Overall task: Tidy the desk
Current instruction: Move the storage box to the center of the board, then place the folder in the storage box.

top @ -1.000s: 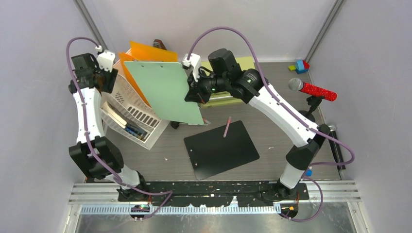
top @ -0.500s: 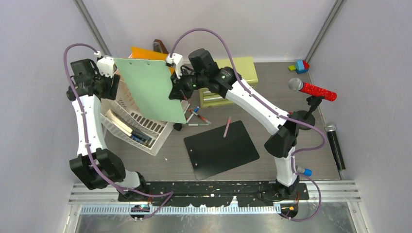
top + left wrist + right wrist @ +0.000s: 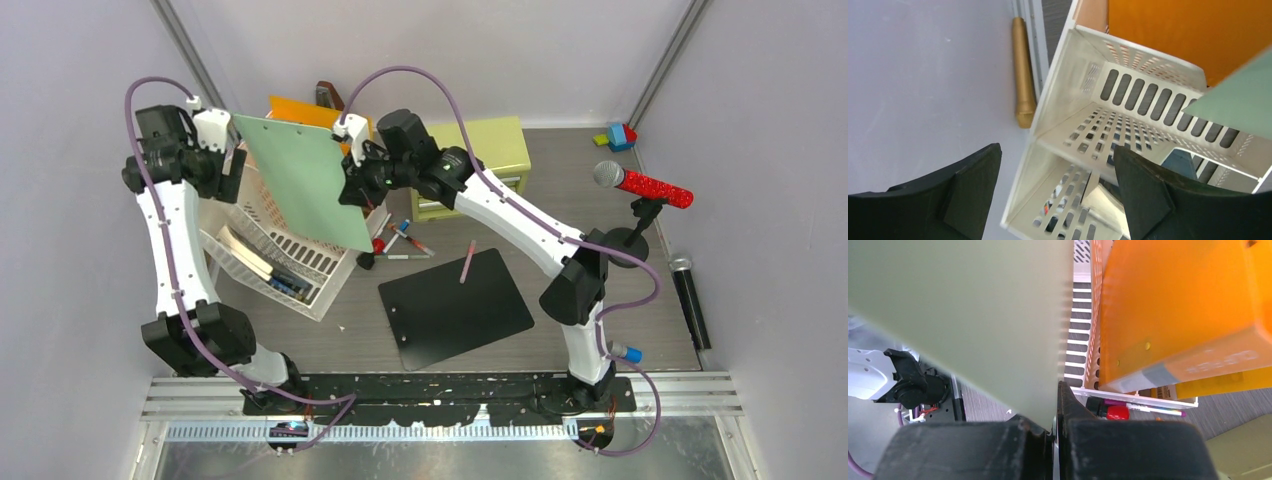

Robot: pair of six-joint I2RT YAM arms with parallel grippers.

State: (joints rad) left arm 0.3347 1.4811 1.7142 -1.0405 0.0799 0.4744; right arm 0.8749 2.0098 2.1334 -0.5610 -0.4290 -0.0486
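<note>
Right end effector (image 3: 1054, 405): was clamped on the green clipboard's (image 3: 305, 180) edge, above the white basket (image 3: 262, 235).
Left end effector (image 3: 1055, 155): jaws were spread and empty, over the basket.
Desk (image 3: 480, 365): lay beneath everything.
Risk: the clipboard could have snagged the basket rim or the orange folder (image 3: 1178, 305) and tipped the basket.

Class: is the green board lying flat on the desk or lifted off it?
Lifted and tilted: the right claw is shut on the edge of the green board, holding it over the white basket.
</note>
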